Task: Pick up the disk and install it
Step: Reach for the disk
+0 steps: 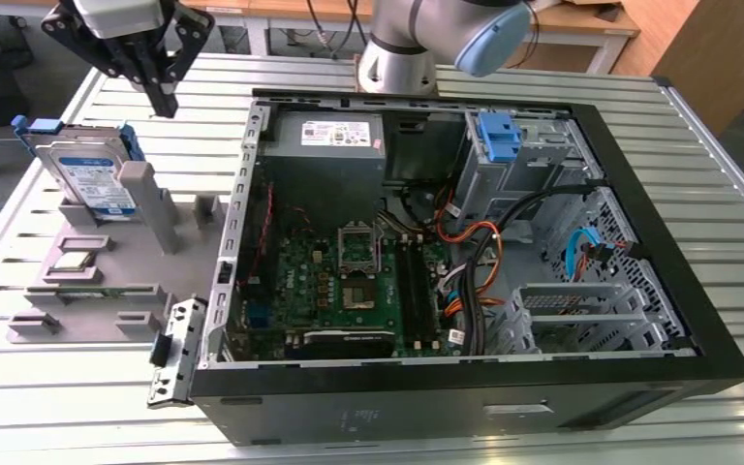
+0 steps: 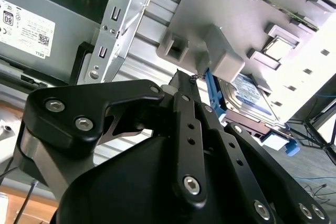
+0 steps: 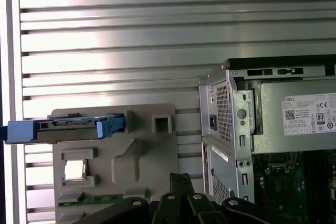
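End effector (image 1: 163,102) black, matte, bolted links, tips pressed together on nothing, above ribbed metal tabletop (image 1: 75,417). Disk (image 1: 88,179) flat silver slab, blue plastic frame, upright on edge in grey moulded holder (image 1: 127,262) (beside open computer case (image 1: 682,320)). Label face visible in exterior view; edge-on sliver in first wrist view.

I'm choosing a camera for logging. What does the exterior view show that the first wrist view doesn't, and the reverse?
Exterior view: the arm's base, the blue bracket and orange cables inside the case. First wrist view: the case's rear face with vent holes. Both: the disk standing in the grey holder, the gripper, the power supply.
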You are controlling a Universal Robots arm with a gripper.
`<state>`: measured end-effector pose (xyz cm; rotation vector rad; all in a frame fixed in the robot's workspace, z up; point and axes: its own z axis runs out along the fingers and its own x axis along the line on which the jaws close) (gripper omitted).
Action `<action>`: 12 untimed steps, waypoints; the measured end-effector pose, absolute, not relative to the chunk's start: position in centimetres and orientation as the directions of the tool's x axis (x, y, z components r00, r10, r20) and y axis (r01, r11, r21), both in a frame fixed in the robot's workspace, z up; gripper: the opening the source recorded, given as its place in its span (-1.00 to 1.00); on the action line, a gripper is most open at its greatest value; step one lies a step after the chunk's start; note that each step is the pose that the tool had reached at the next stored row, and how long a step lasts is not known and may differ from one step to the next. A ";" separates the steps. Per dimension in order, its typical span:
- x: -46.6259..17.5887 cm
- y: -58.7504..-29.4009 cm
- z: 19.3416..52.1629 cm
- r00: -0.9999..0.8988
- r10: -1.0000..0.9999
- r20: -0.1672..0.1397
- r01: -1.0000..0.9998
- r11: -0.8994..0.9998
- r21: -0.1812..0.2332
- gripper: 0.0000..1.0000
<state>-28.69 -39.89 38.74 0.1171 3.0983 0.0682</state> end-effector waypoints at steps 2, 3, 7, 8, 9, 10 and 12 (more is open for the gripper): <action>-29.0 -39.9 38.7 -0.996 0.076 -0.039 0.075 0.996 0.045 -0.80; -29.2 -39.9 38.7 -0.996 0.076 -0.039 0.075 0.996 0.045 -0.80; -29.8 -39.9 38.6 -0.996 0.076 -0.039 0.075 0.996 0.045 -0.80; -29.9 -39.9 38.6 -0.996 0.076 -0.039 0.074 0.996 0.045 -0.80; -30.1 -39.9 38.5 -0.996 0.076 -0.039 0.074 0.996 0.045 -0.80; -30.3 -39.9 38.5 -0.996 0.076 -0.039 0.074 0.996 0.045 -0.80; -30.7 -39.9 38.5 -0.996 0.076 -0.039 0.074 0.996 0.045 -0.80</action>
